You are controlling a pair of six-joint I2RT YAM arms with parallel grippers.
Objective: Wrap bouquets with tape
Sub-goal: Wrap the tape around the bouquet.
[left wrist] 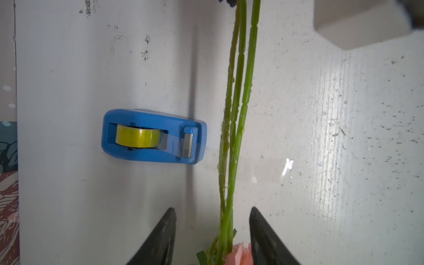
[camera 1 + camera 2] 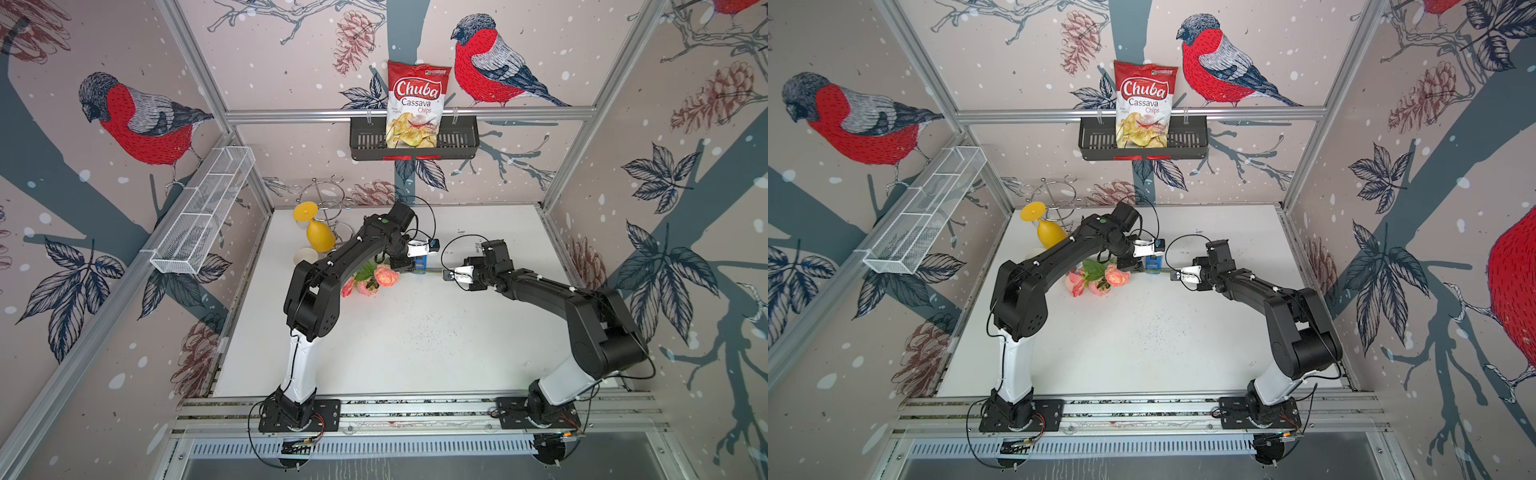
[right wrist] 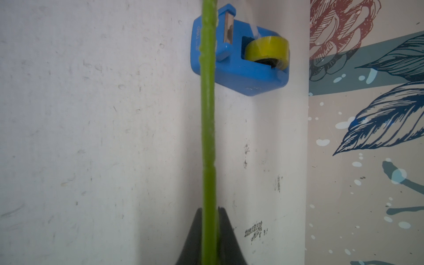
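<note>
1. Right gripper (image 3: 210,212) is clamped on the free end of the bouquet's (image 2: 376,279) green stems (image 1: 238,110), with both jaws pressed against them.
2. Left gripper (image 1: 212,208) has its jaws apart and straddles the stems close to the blooms without touching them.
3. The bouquet stretches across the far half of the surface (image 2: 415,340), its pink blooms toward the left edge and its stems pointing toward the right edge.
4. The tape (image 1: 137,137), a yellowish roll in a blue dispenser (image 1: 156,117), sits just beside the stems on their far-edge side, with the cutter facing them. A clear strip (image 1: 259,171) runs from the cutter across the stems.
5. A yellow goblet (image 2: 319,237) is tilted near the far left corner.
6. A chips bag (image 2: 417,104) stands in a black basket (image 2: 461,141) on the back wall.
</note>
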